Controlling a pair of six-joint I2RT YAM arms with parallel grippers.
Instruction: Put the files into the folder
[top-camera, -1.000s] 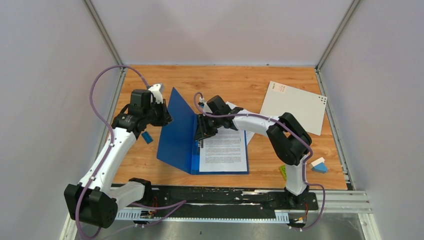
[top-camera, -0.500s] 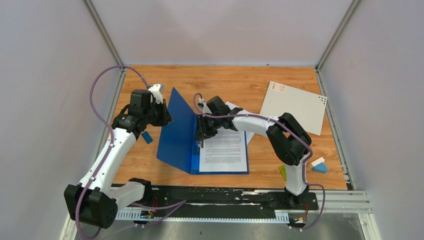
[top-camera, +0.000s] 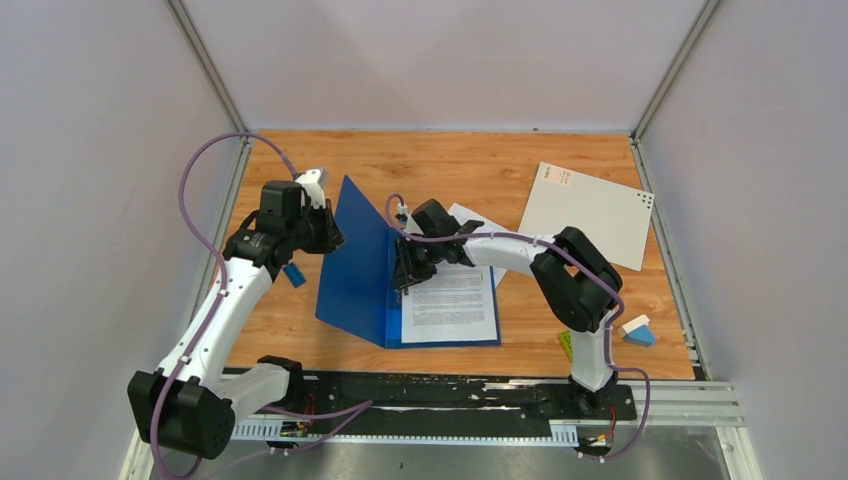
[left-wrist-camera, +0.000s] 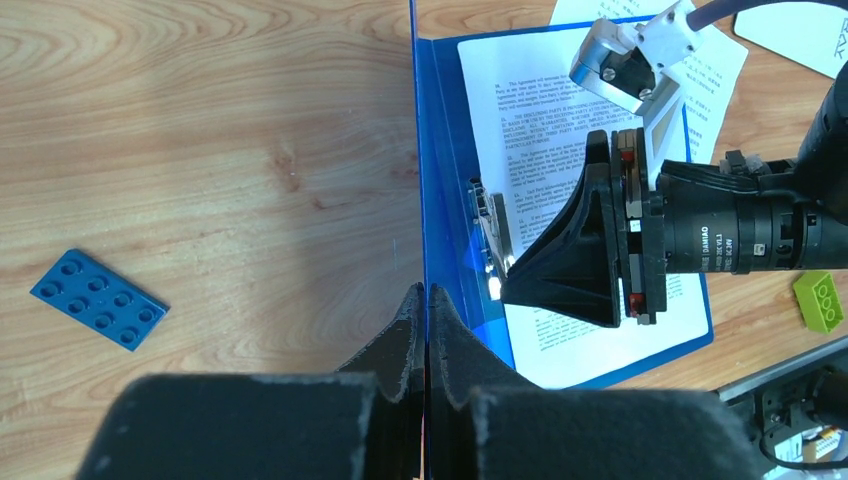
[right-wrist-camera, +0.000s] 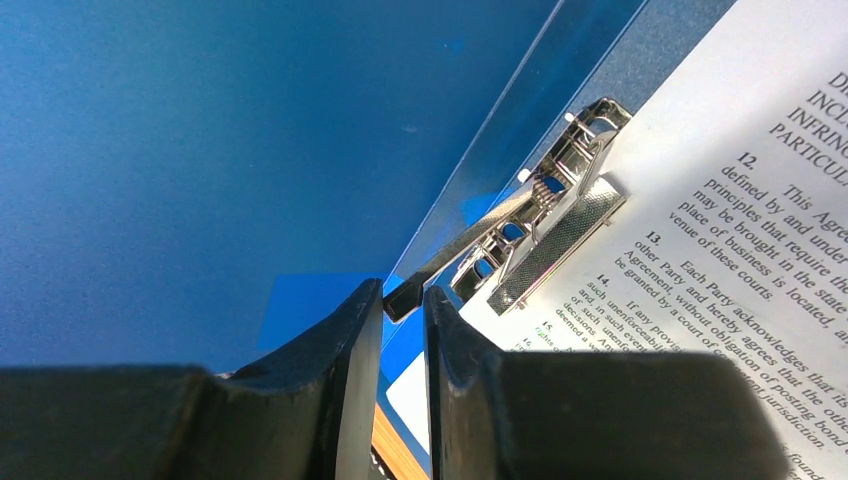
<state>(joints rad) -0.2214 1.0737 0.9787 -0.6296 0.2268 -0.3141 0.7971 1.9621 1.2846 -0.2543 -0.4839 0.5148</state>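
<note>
1. Left tool (left-wrist-camera: 427, 300) is clenching the raised cover (top-camera: 350, 265) of the folder (top-camera: 391, 322) — it should hold steady.
2. Right tool (right-wrist-camera: 403, 300) is sitting nearly shut astride the clip lever (right-wrist-camera: 470, 245); whether it is truly gripping, I cannot tell.
3. One sheet (top-camera: 450, 300) is lying inside at the clip; the second sheet (left-wrist-camera: 720, 80) is jutting past the far edge — both need squaring before clamping.

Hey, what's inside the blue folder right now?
In the blue folder, a printed sheet lies on the right panel beside the metal clip, whose lever the right hand grips. Anything beneath that sheet is covered.
</note>
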